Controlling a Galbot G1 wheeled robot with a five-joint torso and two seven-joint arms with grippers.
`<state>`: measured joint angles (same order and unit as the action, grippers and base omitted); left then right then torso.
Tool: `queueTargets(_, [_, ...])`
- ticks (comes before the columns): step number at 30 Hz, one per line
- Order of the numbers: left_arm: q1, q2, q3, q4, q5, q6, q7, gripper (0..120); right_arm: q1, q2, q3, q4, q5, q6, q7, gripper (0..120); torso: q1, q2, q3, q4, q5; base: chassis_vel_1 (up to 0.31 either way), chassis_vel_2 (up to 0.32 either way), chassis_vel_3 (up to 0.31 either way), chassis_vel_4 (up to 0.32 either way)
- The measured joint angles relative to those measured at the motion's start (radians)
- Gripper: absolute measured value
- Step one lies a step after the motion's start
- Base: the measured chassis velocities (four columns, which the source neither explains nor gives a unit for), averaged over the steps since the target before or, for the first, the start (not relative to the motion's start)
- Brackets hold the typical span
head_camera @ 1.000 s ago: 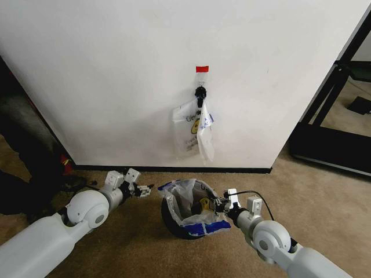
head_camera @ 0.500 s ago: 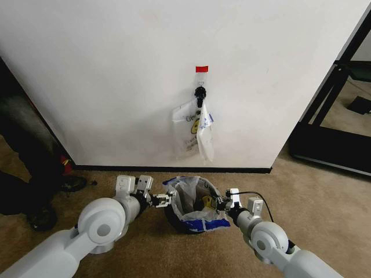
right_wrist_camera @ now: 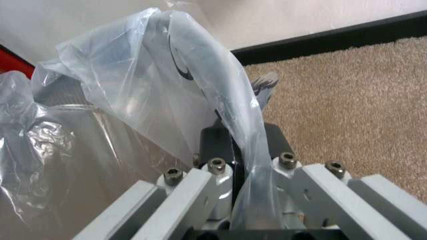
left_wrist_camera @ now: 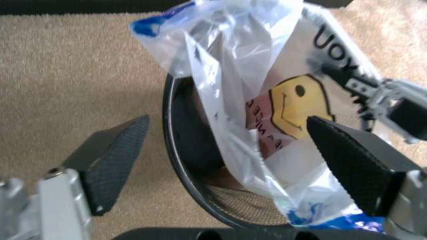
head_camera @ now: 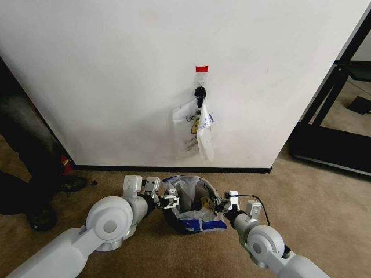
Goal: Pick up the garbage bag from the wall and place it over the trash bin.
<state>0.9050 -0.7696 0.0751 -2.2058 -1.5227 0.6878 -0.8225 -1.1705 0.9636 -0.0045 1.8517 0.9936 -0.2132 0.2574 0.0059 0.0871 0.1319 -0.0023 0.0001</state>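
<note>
Head view: garbage bag sits in trash bin; right hand pinches its edge, left hand spread astride the rim. Step: draping; next requires stretching film over rim.

Tan carpet meets a black baseboard; black frame right.

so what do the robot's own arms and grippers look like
Both arms are glossy white tubes with round grey-capped joints. The left gripper has silver metal fingers with black textured pads. The right gripper has silver bolted fingers and a black cable at its wrist.
</note>
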Motion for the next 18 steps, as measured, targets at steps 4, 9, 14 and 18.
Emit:
queueTargets(4, [-0.005, -0.005, 0.010, 0.020, 0.002, 0.005, 0.001, 77, 0.003, -0.001, 0.000, 0.002, 0.001, 0.000, 0.000, 1, 0.000, 0.000, 0.000, 0.0000, 0.0000, 0.000, 0.000, 0.000, 0.000])
queueTargets(9, [-0.006, -0.016, 0.025, 0.048, 0.015, 0.008, 0.008, 58, 0.006, -0.004, -0.001, 0.008, 0.006, 0.000, 0.001, 1, 0.000, 0.000, 0.000, 0.0000, 0.0000, 0.000, 0.000, 0.000, 0.000])
queueTargets(14, [-0.001, -0.019, 0.030, 0.062, 0.044, 0.001, 0.017, 36, 0.006, -0.012, 0.000, 0.013, 0.010, -0.002, 0.000, 1, 0.000, 0.000, 0.000, 0.0000, -0.0001, 0.000, 0.000, 0.000, 0.000])
queueTargets(18, [0.005, -0.015, 0.031, 0.062, 0.054, 0.000, 0.021, 25, 0.007, -0.012, 0.002, 0.013, 0.011, -0.002, -0.001, 1, 0.000, 0.000, 0.000, 0.0000, 0.0000, 0.000, 0.000, 0.000, 0.000])
